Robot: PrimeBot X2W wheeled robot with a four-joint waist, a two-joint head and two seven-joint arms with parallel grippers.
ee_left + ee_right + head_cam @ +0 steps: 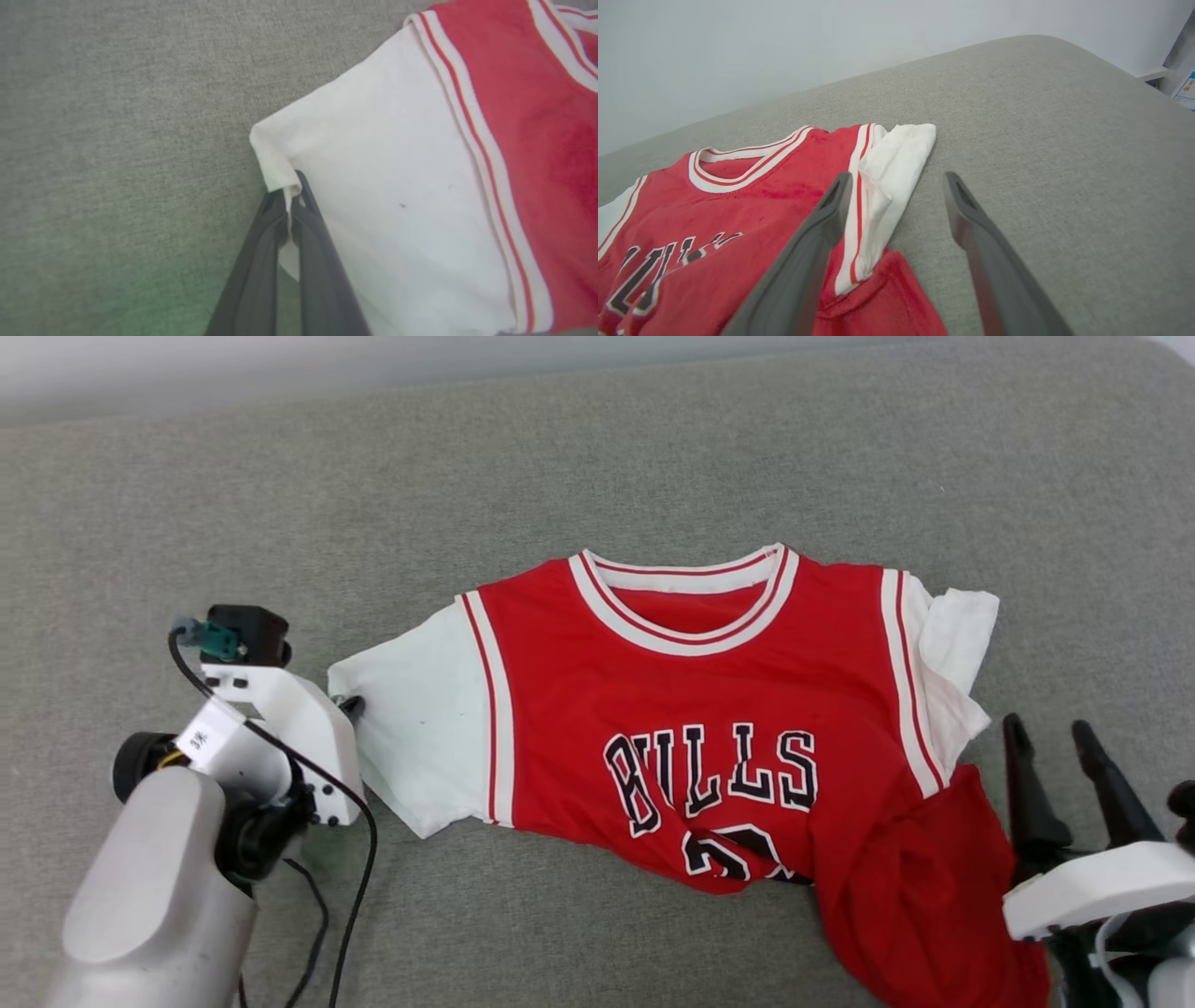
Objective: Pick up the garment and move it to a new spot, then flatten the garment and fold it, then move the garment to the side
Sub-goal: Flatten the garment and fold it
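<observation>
The red jersey-style T-shirt of thin fabric, with white short sleeves and black-and-white chest lettering, lies chest-up on the grey upholstered surface, its lower part bunched. The left tool is pinched tight on the hem corner of the shirt's left sleeve. The right tool is spread wide and empty, just beside the shirt's crumpled right sleeve.

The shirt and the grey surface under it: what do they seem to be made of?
The shirt looks like thin, soft, matte knit cloth: it bunches at the hem and folds limply where the left gripper pinches its sleeve. The grey surface looks like coarse woven upholstery, flecked and matte; padding beneath is only a guess.
</observation>
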